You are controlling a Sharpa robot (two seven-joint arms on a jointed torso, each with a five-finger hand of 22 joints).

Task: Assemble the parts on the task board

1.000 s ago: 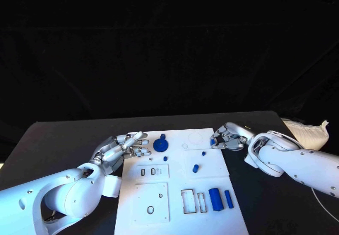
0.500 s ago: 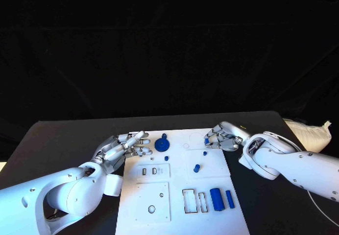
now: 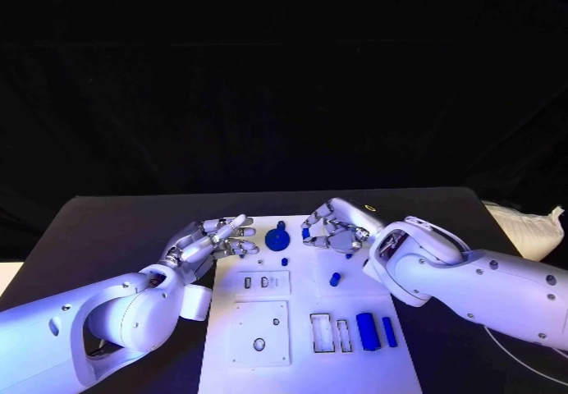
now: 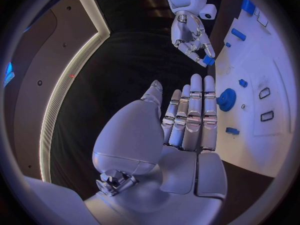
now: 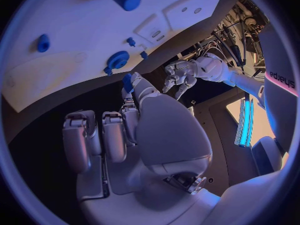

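- The small blue part sat pinched in the fingertips of your right hand, held above the far end of the task board; the left wrist view showed the same part at those fingertips.
- From that pinch, the round blue disc lay just beside it on the board, toward your left side, with the open holes nearer you; I could not tell the part's long axis, as the fingers hid most of it.
- Your right hand was plainly the nearer one for the placing, I judged; you still needed to carry the part left and nearer you, then lower it.
- Your left hand held nothing, fingers straight and together, at the board's left edge beside the disc.
- Nearer you on the board lay two long blue blocks beside empty rectangular slots.
- The board rested on the black table, with dark room behind.
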